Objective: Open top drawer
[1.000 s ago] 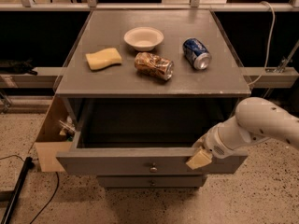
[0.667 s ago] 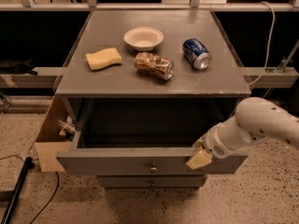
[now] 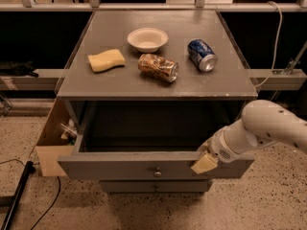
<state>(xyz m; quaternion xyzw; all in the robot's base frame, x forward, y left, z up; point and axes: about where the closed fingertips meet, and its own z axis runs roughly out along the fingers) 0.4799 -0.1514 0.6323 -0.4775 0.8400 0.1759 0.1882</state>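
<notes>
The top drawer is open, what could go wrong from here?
The gripper is at the front edge of the top drawer, right of the knob; an off-centre pull might skew it. It is far out, so more pulling could drag it right out. A jolt might roll the blue can lying sideways.

The top drawer (image 3: 110, 168) stands pulled out; the gripper (image 3: 204, 163) sits at its front edge, right of the knob (image 3: 157, 172).

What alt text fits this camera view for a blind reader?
The wide grey wooden top drawer with a round metal knob stands pulled open, the robot's claw at its front's right end. On the grey cabinet top: white bowl, yellow sponge, crumpled brown can, blue can.
</notes>
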